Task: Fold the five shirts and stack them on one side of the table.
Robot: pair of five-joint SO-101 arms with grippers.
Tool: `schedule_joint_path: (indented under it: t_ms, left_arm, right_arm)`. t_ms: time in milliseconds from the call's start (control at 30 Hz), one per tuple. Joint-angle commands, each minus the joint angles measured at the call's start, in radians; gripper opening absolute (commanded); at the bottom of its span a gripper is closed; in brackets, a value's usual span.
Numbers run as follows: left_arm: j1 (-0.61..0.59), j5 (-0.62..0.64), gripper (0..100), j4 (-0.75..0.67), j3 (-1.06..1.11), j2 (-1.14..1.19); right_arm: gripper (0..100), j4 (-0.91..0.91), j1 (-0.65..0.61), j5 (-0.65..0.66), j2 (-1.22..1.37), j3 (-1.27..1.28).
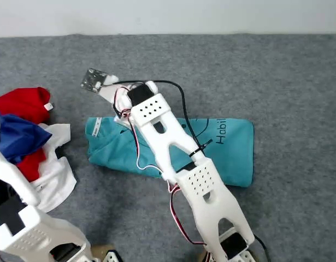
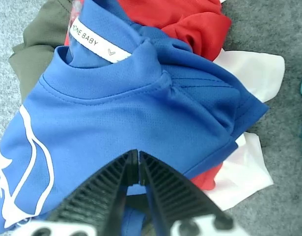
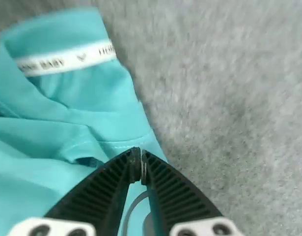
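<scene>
A teal shirt [image 1: 228, 147] lies partly folded across the middle of the grey table [image 1: 277, 76]. The right arm [image 1: 173, 142] stretches over it to its collar end. My right gripper [image 3: 140, 161] is shut, its tips just over the teal shirt [image 3: 52, 132] at the edge beside the collar label. At the table's left side, a blue shirt [image 1: 17, 136], a red shirt [image 1: 25, 103] and a white shirt [image 1: 56, 174] lie in a crumpled pile. My left gripper [image 2: 138, 160] is shut above the blue shirt [image 2: 116, 118]. An olive shirt [image 2: 35, 54] lies under the pile.
Bare grey table surface stretches along the far side and the whole right side [image 1: 299, 164]. The left arm's base [image 1: 31, 229] stands at the near left corner next to the pile.
</scene>
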Motion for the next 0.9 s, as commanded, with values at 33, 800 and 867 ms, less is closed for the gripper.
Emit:
schedule_joint_path:
  t_ms: [33,800,867]
  left_arm:
    - [-0.005,-0.002,2,-0.011,-0.005,-0.052]
    - [-0.003,-0.002,2,-0.017,-0.005,-0.046]
    - [-0.003,-0.002,2,-0.017,-0.005,-0.046]
  right_arm:
    - [1.0,0.084,-0.033,-0.002,-0.051,-0.072]
    - [1.0,0.271,-0.094,-0.003,0.042,-0.155]
    - [1.0,0.209,-0.091,-0.002,0.068,-0.155]
